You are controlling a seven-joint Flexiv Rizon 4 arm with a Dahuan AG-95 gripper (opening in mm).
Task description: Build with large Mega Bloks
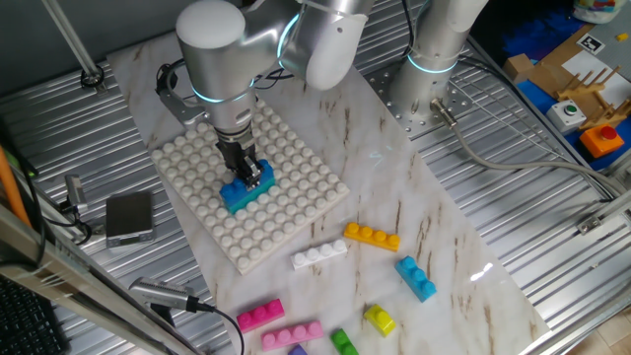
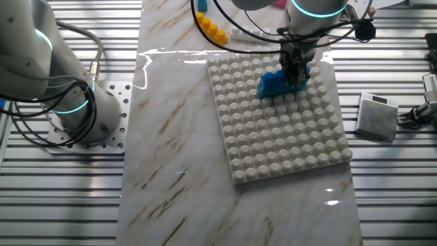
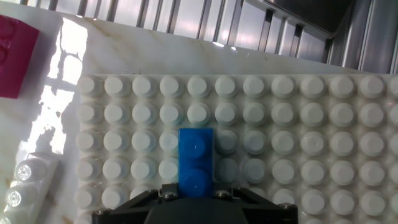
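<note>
One blue brick (image 1: 244, 189) sits on a teal brick on the white baseplate (image 1: 296, 212), fingers (image 1: 252, 174) closed around it; eight bricks beside the baseplate remain unplaced.

Ribbed metal worktop (image 1: 552, 197) fills the frame, with a white marble-veined sheet (image 1: 434, 227) running diagonally across the middle. Small grey box (image 1: 129, 217) with cables at left edge. Cardboard and blue clutter (image 1: 572, 69) in upper right corner. Bright glare patches on the sheet (image 2: 164, 58), upper middle.

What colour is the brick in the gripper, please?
Blue brick, clearest in the hand view.
</note>
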